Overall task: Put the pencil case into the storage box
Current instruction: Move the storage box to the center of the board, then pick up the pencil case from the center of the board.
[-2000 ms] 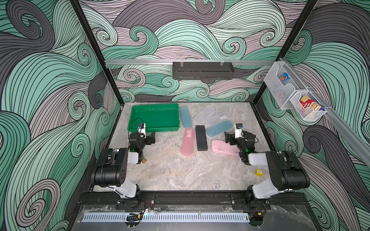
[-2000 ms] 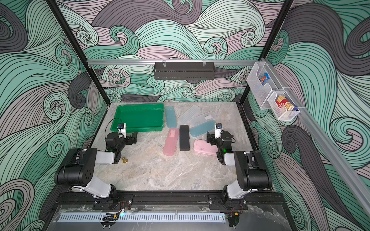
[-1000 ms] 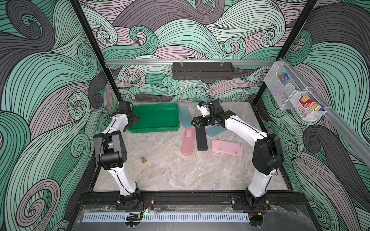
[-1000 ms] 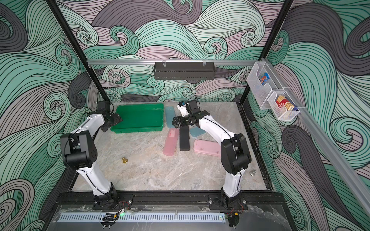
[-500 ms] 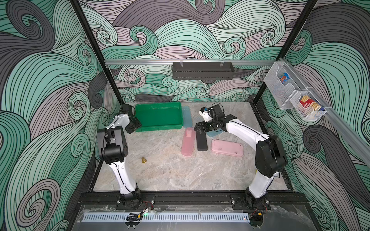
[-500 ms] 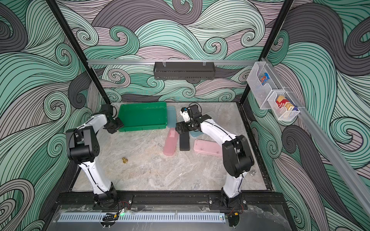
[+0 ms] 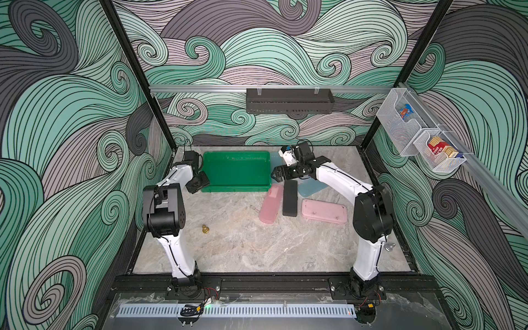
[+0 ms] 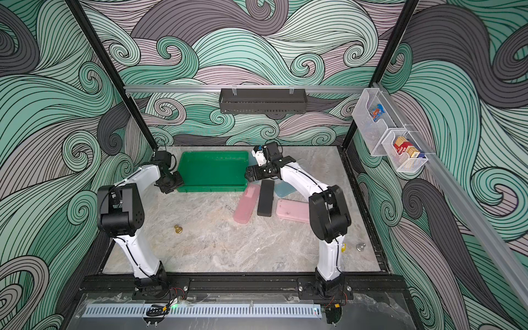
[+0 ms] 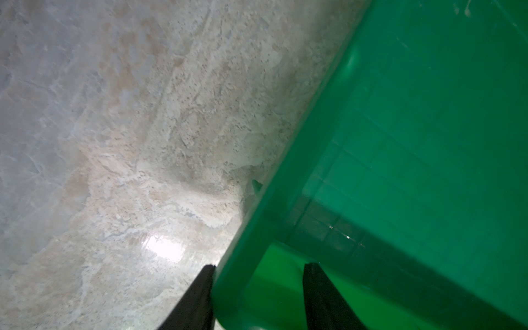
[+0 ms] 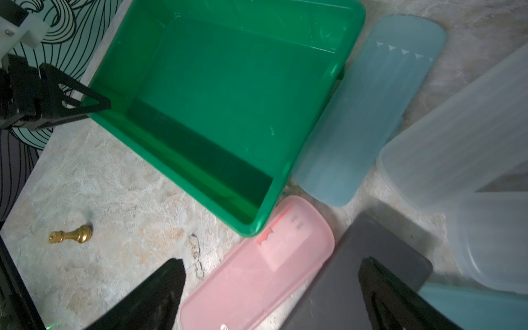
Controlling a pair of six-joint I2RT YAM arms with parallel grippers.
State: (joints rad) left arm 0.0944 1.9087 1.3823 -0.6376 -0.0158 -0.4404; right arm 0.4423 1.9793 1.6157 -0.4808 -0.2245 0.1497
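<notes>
The left hand (image 9: 260,265) is half open astride the rim of the storage box (image 10: 217,94), while the right hand (image 10: 273,260) hangs wide open over the pink pencil case (image 10: 257,274) on the counter (image 10: 114,194) just beside it.

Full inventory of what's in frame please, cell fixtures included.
table: 1, grey marble-look, cell floor
storage box: 1, green, far left of it, nothing inside
pink pencil cases: 2, pink, mid-table
black pencil case: 1, black, between the pink ones
blue pencil cases: 2, translucent blue, one beside the box, one partly under right arm
frosted pencil cases: 2, clear, by the blue ones, shown only by right wrist view
brass piece: 1, gold, near left
silver piece: 1, silver, near right
black trough: 1, black, back rail
wire-mesh bins: 2, white, right rail, packets inside
left tool: 1, black, half open astride storage box's left rim
right tool: 1, black, open over pink and black cases
</notes>
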